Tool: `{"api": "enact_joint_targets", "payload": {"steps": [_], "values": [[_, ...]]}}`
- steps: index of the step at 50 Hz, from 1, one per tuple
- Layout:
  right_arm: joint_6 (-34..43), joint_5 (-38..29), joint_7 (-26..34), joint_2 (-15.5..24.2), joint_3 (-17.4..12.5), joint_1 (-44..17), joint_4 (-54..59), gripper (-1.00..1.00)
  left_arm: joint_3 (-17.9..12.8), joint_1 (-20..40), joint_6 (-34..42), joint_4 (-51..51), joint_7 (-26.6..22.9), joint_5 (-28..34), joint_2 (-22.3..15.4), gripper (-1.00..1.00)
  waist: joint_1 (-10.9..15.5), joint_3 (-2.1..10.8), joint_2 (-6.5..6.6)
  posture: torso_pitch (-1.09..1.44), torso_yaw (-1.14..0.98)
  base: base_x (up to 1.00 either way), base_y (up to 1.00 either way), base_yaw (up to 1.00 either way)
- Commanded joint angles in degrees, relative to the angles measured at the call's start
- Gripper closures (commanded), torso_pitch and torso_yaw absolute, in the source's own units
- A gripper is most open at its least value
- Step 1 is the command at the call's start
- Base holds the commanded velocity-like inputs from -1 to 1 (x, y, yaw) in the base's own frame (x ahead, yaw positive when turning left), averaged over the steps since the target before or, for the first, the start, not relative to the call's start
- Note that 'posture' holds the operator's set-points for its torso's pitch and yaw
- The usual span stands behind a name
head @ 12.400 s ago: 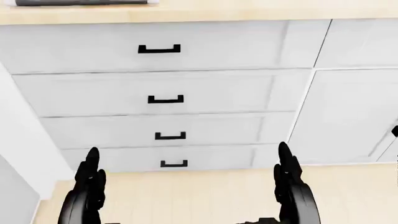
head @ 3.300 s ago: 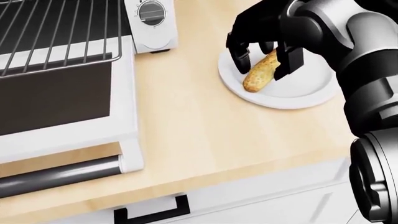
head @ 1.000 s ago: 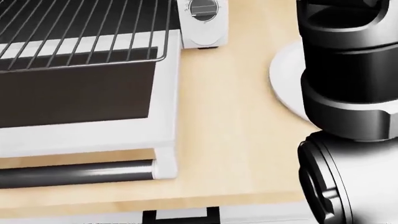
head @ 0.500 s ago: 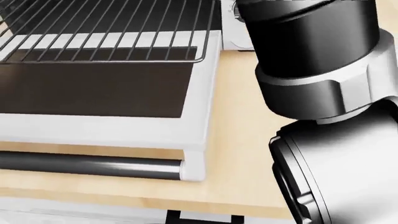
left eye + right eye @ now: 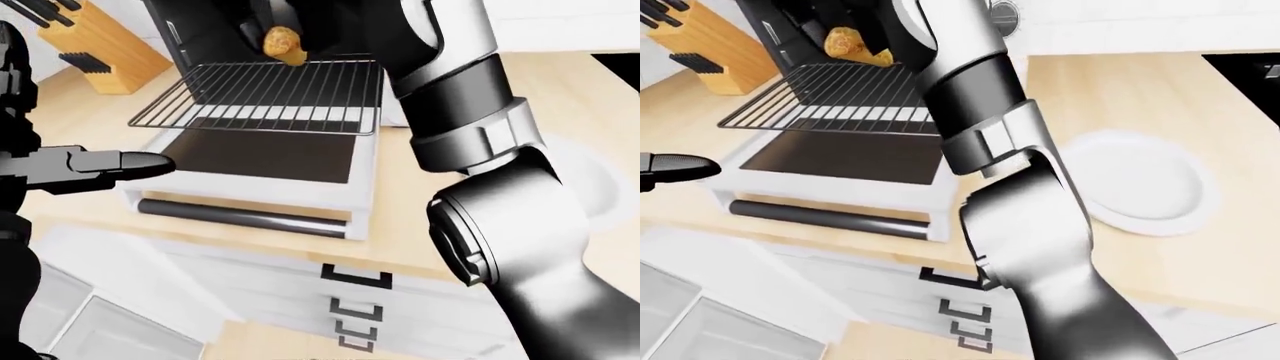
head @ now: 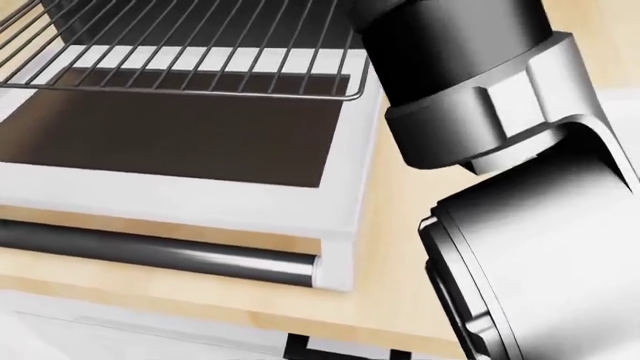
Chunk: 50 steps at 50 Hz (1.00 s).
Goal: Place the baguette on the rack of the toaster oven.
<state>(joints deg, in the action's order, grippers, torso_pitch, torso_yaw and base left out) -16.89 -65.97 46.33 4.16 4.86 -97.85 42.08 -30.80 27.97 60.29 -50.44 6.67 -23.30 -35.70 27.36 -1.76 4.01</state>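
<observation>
Baguette (image 5: 847,41) hangs just above the far end of the pulled-out rack (image 5: 270,94), held in the right hand (image 5: 262,30), with no readable writing anywhere. Left hand (image 5: 110,163) points over the worktop (image 5: 1140,90), grip hidden; rightmost lies a white plate (image 5: 1145,184).

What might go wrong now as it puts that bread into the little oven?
The golden-brown baguette hangs above the pulled-out wire rack; dropped there, it might roll off onto the open glass oven door. The big right arm also hides the right hand, so aiming looks difficult.
</observation>
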Motion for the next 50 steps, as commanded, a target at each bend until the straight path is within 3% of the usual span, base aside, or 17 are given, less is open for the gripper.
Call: {"api": "enact_joint_targets", "payload": {"steps": [1, 33, 50], "values": [[-0.45, -0.27, -2.14, 0.45, -0.79, -2.57, -1.53, 0.96, -0.68, 1.06, -1.52, -0.51, -0.06, 1.15, -0.79, -1.0, 0.06, 1.67, 0.21, 0.0, 0.44, 0.0, 0.0, 0.0], [-9.32, -10.89, -13.63, 1.65, 1.14, -4.58, 12.8, 1.0, -0.85, 0.53, -1.88, -1.09, -3.39, 5.44, 1.02, -1.0, 1.21, 2.04, -0.05, 0.0, 0.44, 0.0, 0.0, 0.0], [-10.37, -13.16, -14.02, 0.78, 0.58, -2.57, 13.3, 0.93, -1.03, 0.55, -2.02, -1.25, -4.49, 6.67, 1.29, -1.0, 1.5, 2.19, -0.19, 0.0, 0.44, 0.0, 0.0, 0.0]]}}
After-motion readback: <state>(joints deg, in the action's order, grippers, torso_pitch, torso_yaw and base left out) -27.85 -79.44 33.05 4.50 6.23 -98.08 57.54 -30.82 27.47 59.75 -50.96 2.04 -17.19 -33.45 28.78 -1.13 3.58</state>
